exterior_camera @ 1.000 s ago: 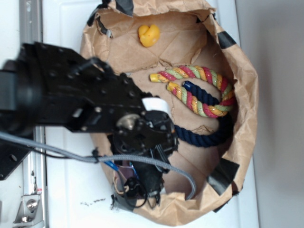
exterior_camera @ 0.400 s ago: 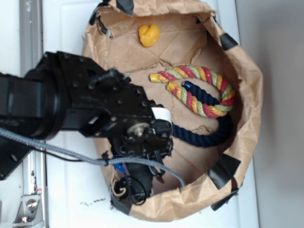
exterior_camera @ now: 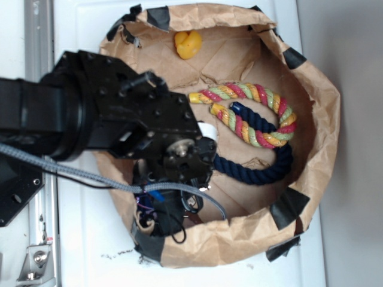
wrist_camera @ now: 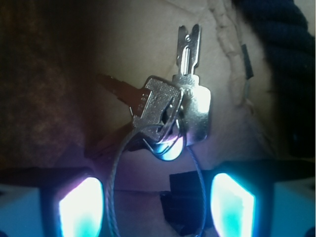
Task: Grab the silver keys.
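In the wrist view the silver keys lie on the brown paper floor of the bag, just ahead of my gripper. Their thin wire ring loops back between my two glowing fingertips, which stand wide apart and touch nothing, so the gripper is open. In the exterior view the gripper points down into the near-left corner of the paper bag. The black arm hides the keys there.
A multicoloured rope and a dark blue rope lie curled in the bag's right half; the blue rope borders the keys' right side. A yellow rubber duck sits at the far end. Black tape is on the floor.
The arm has swung a little left and dropped deeper into the bag's near-left corner. The bag's rim has shifted and spread to the right.
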`<move>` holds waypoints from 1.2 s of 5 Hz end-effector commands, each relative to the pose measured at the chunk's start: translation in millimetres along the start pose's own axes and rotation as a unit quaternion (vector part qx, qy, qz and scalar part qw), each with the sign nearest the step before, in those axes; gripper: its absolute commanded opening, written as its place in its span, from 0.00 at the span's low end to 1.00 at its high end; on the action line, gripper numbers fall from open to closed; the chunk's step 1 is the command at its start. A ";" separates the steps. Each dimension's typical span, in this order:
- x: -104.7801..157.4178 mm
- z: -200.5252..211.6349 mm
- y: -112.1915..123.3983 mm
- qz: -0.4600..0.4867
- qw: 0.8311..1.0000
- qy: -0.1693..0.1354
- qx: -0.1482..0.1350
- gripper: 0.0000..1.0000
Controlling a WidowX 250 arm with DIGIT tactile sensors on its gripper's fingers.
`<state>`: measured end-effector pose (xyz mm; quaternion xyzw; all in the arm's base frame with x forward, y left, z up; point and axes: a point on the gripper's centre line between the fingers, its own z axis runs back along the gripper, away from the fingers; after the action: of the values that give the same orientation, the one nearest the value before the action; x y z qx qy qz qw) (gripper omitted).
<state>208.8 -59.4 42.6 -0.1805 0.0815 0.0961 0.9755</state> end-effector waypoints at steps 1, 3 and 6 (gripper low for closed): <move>1.2 7.4 -0.3 -0.004 1.000 -0.016 -0.004 0.00; 7.4 42.9 18.4 0.053 0.995 -0.086 0.007 0.00; 0.7 154.6 38.1 0.207 0.939 -0.273 -0.016 0.00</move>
<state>228.3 28.4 157.2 -0.1395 -0.1278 0.3381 0.9219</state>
